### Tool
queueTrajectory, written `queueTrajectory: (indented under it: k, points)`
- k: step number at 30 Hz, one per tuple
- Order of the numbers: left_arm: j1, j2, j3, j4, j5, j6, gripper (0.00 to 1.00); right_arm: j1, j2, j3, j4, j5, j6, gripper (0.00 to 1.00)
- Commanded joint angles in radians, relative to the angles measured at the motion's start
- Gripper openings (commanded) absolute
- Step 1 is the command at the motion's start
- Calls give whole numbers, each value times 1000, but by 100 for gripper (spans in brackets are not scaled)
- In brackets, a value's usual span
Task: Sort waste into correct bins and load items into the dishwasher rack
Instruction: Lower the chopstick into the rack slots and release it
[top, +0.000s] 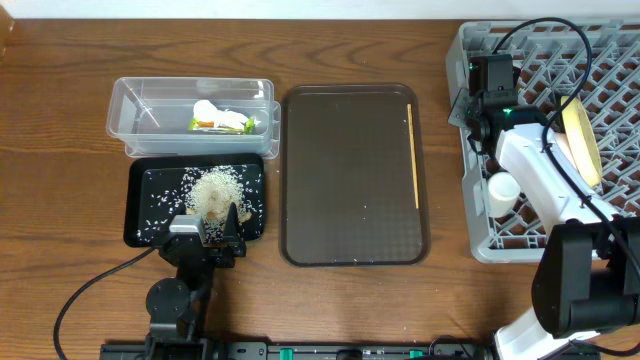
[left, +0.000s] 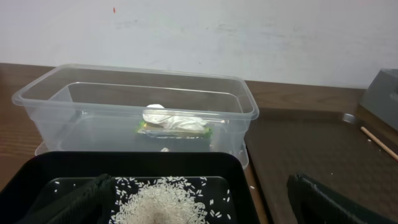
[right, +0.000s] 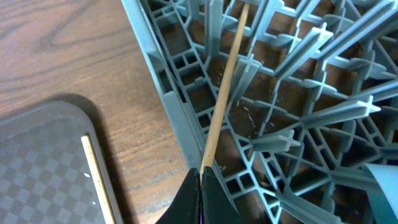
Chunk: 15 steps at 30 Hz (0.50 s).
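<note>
One wooden chopstick was gripped at its lower end by the clenched right gripper, and it was angled up across the corner wall of the grey dishwasher rack and over the lattice floor. In the overhead view, the rack was seen at the right of the frame, with a yellow-green plate stood on edge inside it and a small white cup near its left wall. The second chopstick was laid along the right side of the brown tray at centre. At lower left, the left gripper was held spread wide over the near edge of the black tray, in which rice was heaped. Behind it, a wrapper and a white scrap were held in the clear tub.
</note>
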Motion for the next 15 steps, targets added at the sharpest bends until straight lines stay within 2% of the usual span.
queueTrajectory:
  k: [1,8,9,11,12,13,15]
  points:
    - [4,0,-27,-13,6,10,91,-15,-19,-13,-70,53,2,1]
    - [4,0,-27,-13,6,10,91,-13,-111,-13,-125,50,2,4]
    - [4,0,-27,-13,6,10,90,-13,-121,-13,-124,47,2,10]
    - [4,0,-27,-13,6,10,91,-13,-132,-13,-126,48,2,33]
    - [4,0,-27,-13,6,10,91,-13,-134,-13,-129,48,2,41]
    - [4,0,-27,-13,6,10,91,-13,-134,-13,-136,48,2,45]
    - [4,0,-27,-13,6,10,90,-13,-132,-14,-159,44,2,47]
